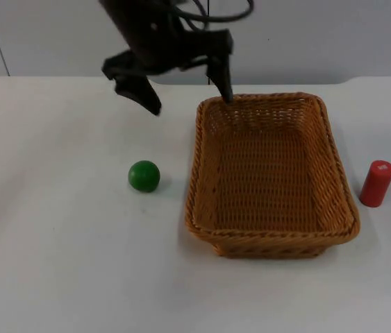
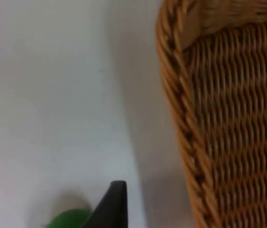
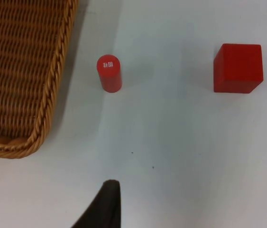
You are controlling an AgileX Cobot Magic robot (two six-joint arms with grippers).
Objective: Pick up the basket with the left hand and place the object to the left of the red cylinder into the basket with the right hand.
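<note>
Top view: left gripper [image 1: 181, 87] hangs spread wide at the woven basket [image 1: 271, 173], one finger on its far-left rim corner. Open table [image 1: 56, 263] surrounds the glossy green ball [image 1: 144, 175], left of basket; red cylinder [image 1: 376, 183] stands just right of it
</note>
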